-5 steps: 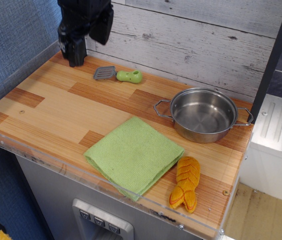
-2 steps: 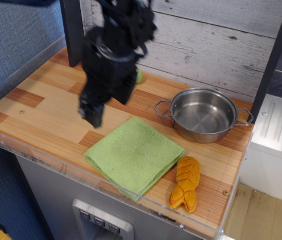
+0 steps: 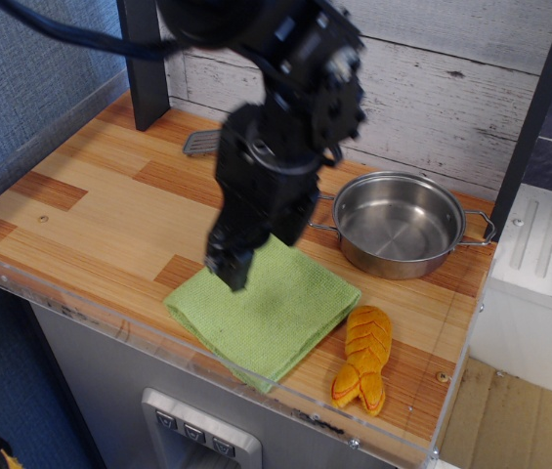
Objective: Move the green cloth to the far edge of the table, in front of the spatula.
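Note:
The light green folded cloth (image 3: pixel 276 318) lies flat near the front edge of the wooden table (image 3: pixel 100 210), left of an orange plush fish. My black gripper (image 3: pixel 232 271) hangs over the cloth's back left part, fingertips close to or touching its surface; I cannot tell whether the fingers are open or shut. The spatula (image 3: pixel 200 143) lies at the back of the table near the wall; only its grey slotted blade shows, the green handle is hidden behind my arm.
A steel pot (image 3: pixel 399 225) with two handles stands at the back right. The orange plush fish (image 3: pixel 363 357) lies at the front right. A dark post (image 3: pixel 144 63) stands at the back left. A clear plastic rim (image 3: pixel 109 313) runs along the front edge.
My arm has swung from the back left corner across the table to the right and down, and now hangs over the cloth. The cloth, pot and fish have not moved.

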You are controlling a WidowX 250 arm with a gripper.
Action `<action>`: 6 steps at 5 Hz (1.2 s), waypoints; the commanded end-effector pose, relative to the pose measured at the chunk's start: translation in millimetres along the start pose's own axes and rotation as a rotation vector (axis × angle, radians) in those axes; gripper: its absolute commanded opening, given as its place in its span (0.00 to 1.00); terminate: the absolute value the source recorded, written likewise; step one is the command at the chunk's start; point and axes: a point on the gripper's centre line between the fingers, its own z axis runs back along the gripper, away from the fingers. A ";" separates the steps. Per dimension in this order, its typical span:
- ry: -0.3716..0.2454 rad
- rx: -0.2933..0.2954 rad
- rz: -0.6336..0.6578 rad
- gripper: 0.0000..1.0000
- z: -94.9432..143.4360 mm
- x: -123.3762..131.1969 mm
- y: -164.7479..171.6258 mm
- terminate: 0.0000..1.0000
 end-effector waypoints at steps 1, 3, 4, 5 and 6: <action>0.003 0.002 -0.017 1.00 -18.2 -11.5 -1.6 0.00; -0.007 0.027 -0.013 1.00 -38.9 -10.0 -5.5 0.00; -0.025 0.033 0.006 1.00 -41.9 1.2 -6.4 0.00; -0.039 0.038 0.039 1.00 -42.8 20.0 -4.4 0.00; -0.055 0.046 0.087 1.00 -45.5 46.4 -2.0 0.00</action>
